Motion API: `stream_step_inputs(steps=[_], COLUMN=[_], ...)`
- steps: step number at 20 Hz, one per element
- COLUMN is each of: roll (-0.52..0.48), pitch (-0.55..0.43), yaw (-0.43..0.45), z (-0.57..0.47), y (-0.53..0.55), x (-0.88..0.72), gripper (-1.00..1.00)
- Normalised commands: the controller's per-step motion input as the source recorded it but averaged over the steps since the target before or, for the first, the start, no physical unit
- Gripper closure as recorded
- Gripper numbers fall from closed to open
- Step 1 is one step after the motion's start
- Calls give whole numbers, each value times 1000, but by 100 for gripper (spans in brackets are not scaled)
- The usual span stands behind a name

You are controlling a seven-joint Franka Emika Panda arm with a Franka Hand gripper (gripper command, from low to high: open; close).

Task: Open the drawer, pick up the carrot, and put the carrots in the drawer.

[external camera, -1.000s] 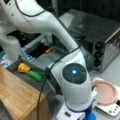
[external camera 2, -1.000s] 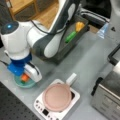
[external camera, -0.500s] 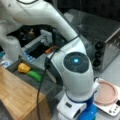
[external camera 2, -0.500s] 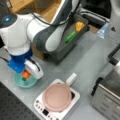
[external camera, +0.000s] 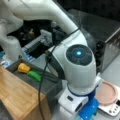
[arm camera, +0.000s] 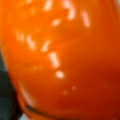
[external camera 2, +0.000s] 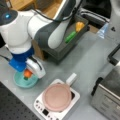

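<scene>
1. I see the gripper low over a teal bowl at a front view's bottom left, under the arm's blue wrist section; its jaws are closed on the carrot.
2. The carrot shows as a small orange piece right at the gripper, inside the bowl's rim, with a bit of green below it. In the wrist view the carrot fills nearly the whole frame as glossy orange, so it sits right against the camera.
3. The drawer is pulled out of the wooden-topped cabinet; in both front views it stands open as a dark grey tray.
4. Inside the drawer I see a green toy vegetable lying lengthwise and a yellow toy piece just beyond it, toward the far end. In a front view the same pair shows again, the yellow toy piece beside the green toy vegetable, nearly touching.
5. No orange piece shows in the drawer; the carrot is at the bowl, well apart from it.
6. On the grey counter near the bowl stands a white induction cooker carrying a pink round pan.
7. A silver toaster oven stands at a front view's bottom right, and in a front view it is behind the arm at the right.
</scene>
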Motion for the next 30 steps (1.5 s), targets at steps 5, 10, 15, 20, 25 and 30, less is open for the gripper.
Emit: stream_step_inputs(steps=[5, 10, 15, 20, 25, 30], roll=[-128, -183, -167, -164, -175, -221], pitch=[10, 14, -59, -119, -169, -202], yaw=[-57, 39, 69, 71, 204, 376], z=[128, 52, -52, -37, 13, 3], y=[280, 230, 246, 292, 219, 4], x=[-271, -322, -306, -363, -497, -526], gripper=[100, 100, 100, 100, 100, 100])
